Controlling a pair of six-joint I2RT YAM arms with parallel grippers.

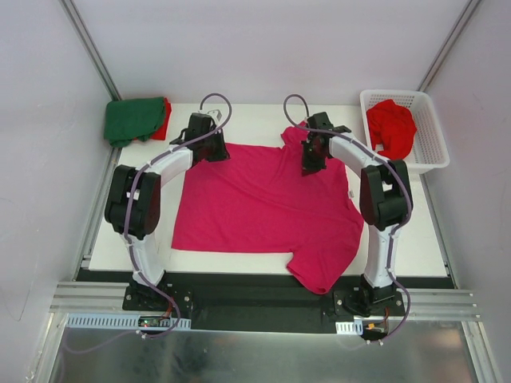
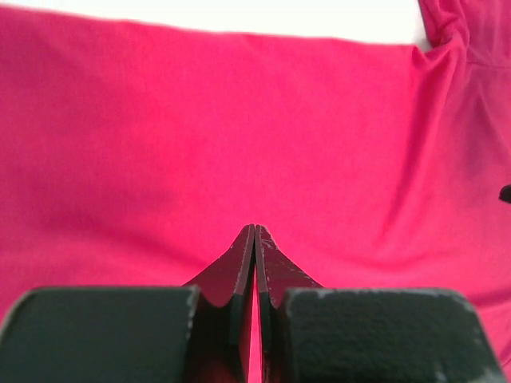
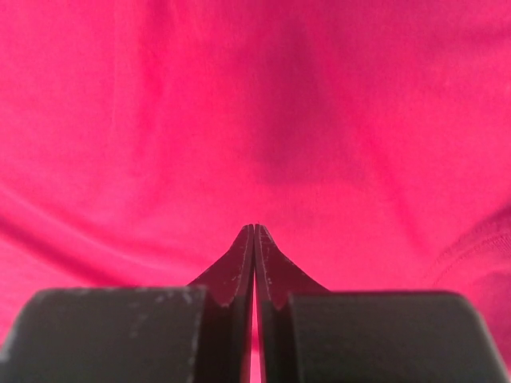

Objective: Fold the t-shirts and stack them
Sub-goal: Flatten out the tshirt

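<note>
The left arm (image 1: 142,203) and right arm (image 1: 385,199) rise from their bases at the near edge of the bench (image 1: 419,239) and reach over it. Between them a magenta t-shirt (image 1: 255,199) lies spread flat across the middle of the bench, one sleeve hanging past the near edge. The left jaws sit at the shirt's far left corner, and the right jaws sit on the cloth close to its far edge, beside the neck. At the far left corner of the bench lies a folded dark green t-shirt (image 1: 132,118), with a red t-shirt (image 1: 165,120) showing at its right side. At the far right corner stands a white basket (image 1: 433,155) with another crumpled red t-shirt (image 1: 391,128) inside. In the left wrist view the left jaws are pressed together, tips over the magenta cloth, a strip of white bench beyond. In the right wrist view the right jaws are likewise closed tight, magenta cloth filling everything behind them.
</note>
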